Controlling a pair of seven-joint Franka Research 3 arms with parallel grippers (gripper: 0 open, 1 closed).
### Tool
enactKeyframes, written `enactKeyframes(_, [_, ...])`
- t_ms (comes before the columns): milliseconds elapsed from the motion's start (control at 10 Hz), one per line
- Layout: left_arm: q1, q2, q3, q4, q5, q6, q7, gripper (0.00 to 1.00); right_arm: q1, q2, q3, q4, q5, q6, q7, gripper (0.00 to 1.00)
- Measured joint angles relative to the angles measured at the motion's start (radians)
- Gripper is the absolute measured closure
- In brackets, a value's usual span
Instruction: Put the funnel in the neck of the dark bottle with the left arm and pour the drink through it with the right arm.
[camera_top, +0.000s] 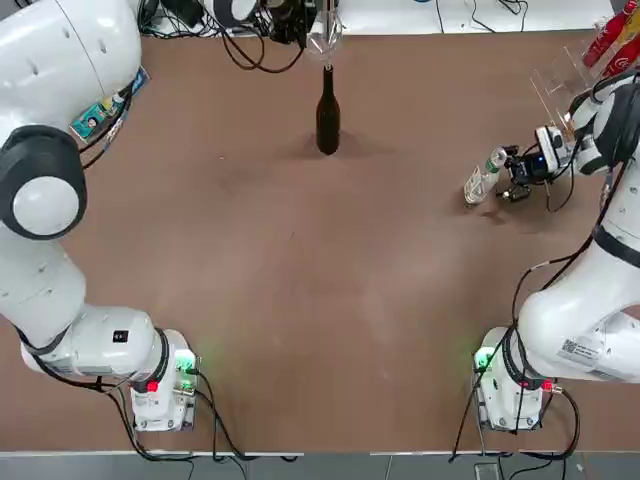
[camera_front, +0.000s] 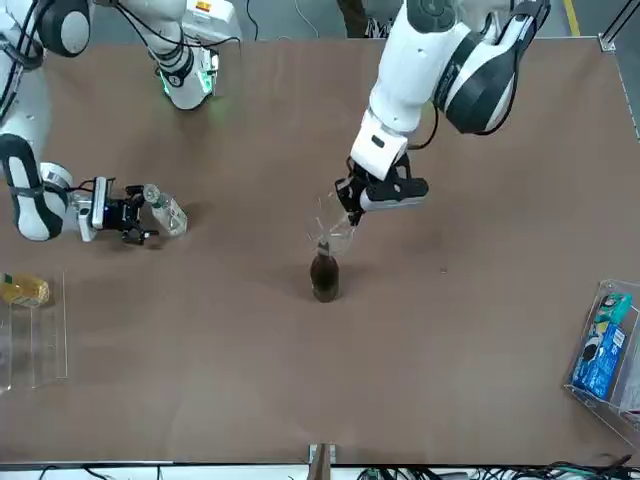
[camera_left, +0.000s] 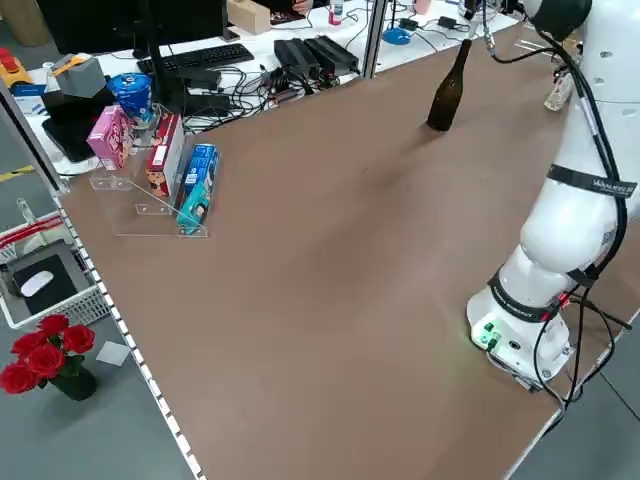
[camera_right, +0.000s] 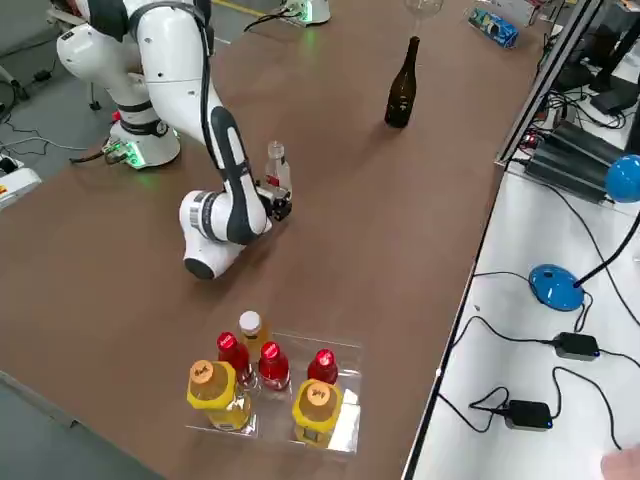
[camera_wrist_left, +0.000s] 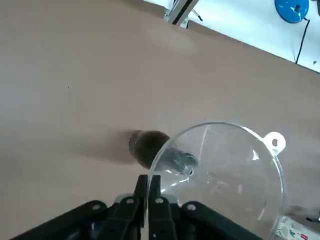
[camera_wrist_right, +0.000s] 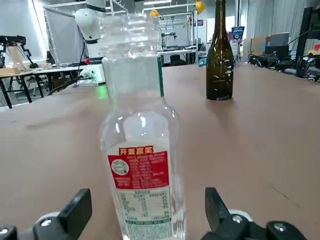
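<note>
Overhead, funnel (camera_top: 325, 40) hardly discernible above dark bottle (camera_top: 327, 112).

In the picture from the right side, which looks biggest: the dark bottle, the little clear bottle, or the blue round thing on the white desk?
1. The dark bottle looks biggest.
2 and 3. The little clear bottle and the blue round thing look about alike, so I won't rank them; the blue one also sits nearer the camera.
</note>
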Motion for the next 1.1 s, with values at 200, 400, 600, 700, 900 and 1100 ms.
enactKeyframes(200, [0.0, 0.006, 0.0, 0.0, 0.023, 0.001, 0.002, 0.96, 0.0, 0.007, 0.0, -0.002, 0.0, -0.003, -0.003, 0.0])
enactKeyframes(400, [0.0, 0.011, 0.0, 0.0, 0.03, 0.001, 0.002, 0.96, 0.0, 0.008, 0.01, -0.015, 0.008, -0.006, -0.01, 0.0])
enactKeyframes(600, [0.0, 0.014, 0.0, 0.0, 0.03, 0.001, 0.002, 0.96, 0.0, 0.008, 0.015, -0.021, 0.016, -0.011, -0.012, 0.0])
enactKeyframes(700, [-0.001, 0.016, -0.001, 0.0, 0.03, 0.001, 0.003, 0.95, 0.0, 0.008, 0.016, -0.021, 0.017, -0.014, -0.013, 0.0])
enactKeyframes(900, [-0.001, 0.021, -0.001, 0.0, 0.031, 0.001, 0.003, 0.69, 0.0, 0.008, 0.023, -0.021, 0.027, -0.018, -0.013, 0.0])
enactKeyframes(1100, [-0.001, 0.022, -0.001, 0.007, 0.031, 0.002, 0.003, 0.38, 0.0, 0.008, 0.032, -0.022, 0.032, -0.018, -0.013, 0.0])
